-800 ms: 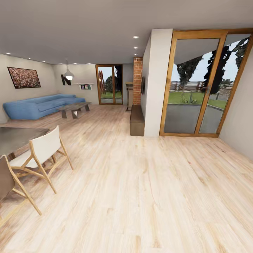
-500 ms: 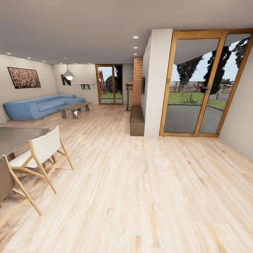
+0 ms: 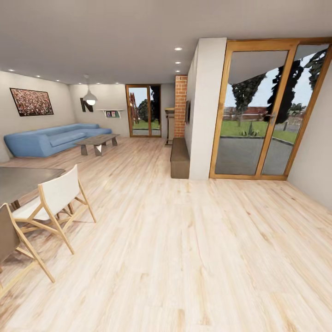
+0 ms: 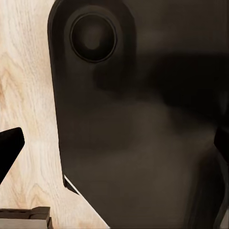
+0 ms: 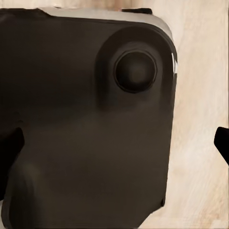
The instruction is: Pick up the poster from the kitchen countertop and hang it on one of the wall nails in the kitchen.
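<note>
Nothing indoors has shifted since the earlier frames: sofa (image 3: 50, 139) far left, chair (image 3: 54, 201) near left, glass doors (image 3: 269, 108) right. The poster is visible above the sofa; the countertop isn't visible here. Whether either gripper is open or holding anything can't be told; the framed poster is likely light and rigid, so it should be gripped by a frame edge.

No text, label, brand, number or sign can be read in any view. At about 10 o'clock in the head view, the dark shape on the far wall (image 3: 85, 105) beside the pendant lamp (image 3: 90, 97) looks like a letter, but its form is too blurred to tell. The small coloured items on the wall shelf (image 3: 112, 113) just beside it are too small to read.
</note>
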Controlling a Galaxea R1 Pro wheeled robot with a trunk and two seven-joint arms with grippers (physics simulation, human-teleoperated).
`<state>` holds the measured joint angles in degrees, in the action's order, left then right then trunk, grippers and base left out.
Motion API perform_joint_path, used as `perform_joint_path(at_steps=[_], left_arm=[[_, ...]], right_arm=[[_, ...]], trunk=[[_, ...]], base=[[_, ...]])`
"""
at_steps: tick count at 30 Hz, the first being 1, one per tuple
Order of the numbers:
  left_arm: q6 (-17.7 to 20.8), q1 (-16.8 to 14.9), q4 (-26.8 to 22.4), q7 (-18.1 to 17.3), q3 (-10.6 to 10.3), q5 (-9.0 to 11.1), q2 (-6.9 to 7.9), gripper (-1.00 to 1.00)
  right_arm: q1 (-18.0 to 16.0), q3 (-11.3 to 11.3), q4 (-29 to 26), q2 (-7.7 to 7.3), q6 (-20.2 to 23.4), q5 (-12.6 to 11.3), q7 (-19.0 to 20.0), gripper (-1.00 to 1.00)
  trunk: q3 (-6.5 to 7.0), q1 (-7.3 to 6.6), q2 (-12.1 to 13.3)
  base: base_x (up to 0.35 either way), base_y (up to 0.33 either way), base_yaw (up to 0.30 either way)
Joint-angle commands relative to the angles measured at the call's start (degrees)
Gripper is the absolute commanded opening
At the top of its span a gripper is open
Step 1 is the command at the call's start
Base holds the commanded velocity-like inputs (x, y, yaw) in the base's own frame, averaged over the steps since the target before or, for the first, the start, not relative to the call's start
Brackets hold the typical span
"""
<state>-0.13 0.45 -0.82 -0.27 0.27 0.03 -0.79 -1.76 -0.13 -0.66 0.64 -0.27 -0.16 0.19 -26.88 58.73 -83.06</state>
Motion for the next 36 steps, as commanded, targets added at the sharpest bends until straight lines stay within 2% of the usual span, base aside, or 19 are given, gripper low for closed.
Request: perform_joint_path(at_steps=[1,8,9,10,14,21,36], left_arm=[[0.01,0.35,-0.42,0.11,0.15,-0.11,-0.05,1.00],[0.18,2.53,-2.63,0.32,0.24,-0.40,0.47,1.00],[0.18,2.57,-32.34,0.33,0.25,-0.41,0.50,1.00],[0.20,2.62,-33.73,0.34,0.28,-0.43,0.56,1.00],[0.21,2.70,-35.41,0.31,0.43,-0.45,0.83,1.00],[0.17,2.71,-35.39,0.36,0.60,-0.38,1.30,1.00],[0.14,2.71,-35.39,0.36,0.61,-0.38,1.32,1.00]], right_arm=[[-0.35,-0.03,-0.34,-0.33,-0.36,-0.01,0.01,1.00],[-2.66,-0.10,-2.63,-0.94,-2.61,0.05,-0.01,1.00],[-6.02,-0.11,-20.70,-0.97,-7.93,0.06,-0.01,1.00],[-6.13,-0.10,-21.62,-1.02,-8.13,0.10,-0.03,1.00],[-5.92,0.03,-22.83,-1.26,-8.43,0.41,-0.11,1.00],[-5.80,0.21,-22.86,-1.61,-8.51,0.68,-0.18,1.00],[-5.80,0.21,-22.80,-1.61,-8.52,0.69,-0.19,1.00]], trunk=[[-0.05,0.00,-0.02],[-0.05,0.00,-0.02],[-0.05,0.00,-0.02],[-0.05,0.00,-0.02],[-0.05,0.00,-0.02],[-0.05,0.00,-0.02],[-0.05,0.00,-0.02]], base=[[0.000,0.000,0.000],[0.000,0.000,0.000],[0.000,0.000,0.000],[0.000,0.000,0.000],[0.000,0.000,0.000],[0.000,0.000,0.047],[0.000,0.000,0.064]])
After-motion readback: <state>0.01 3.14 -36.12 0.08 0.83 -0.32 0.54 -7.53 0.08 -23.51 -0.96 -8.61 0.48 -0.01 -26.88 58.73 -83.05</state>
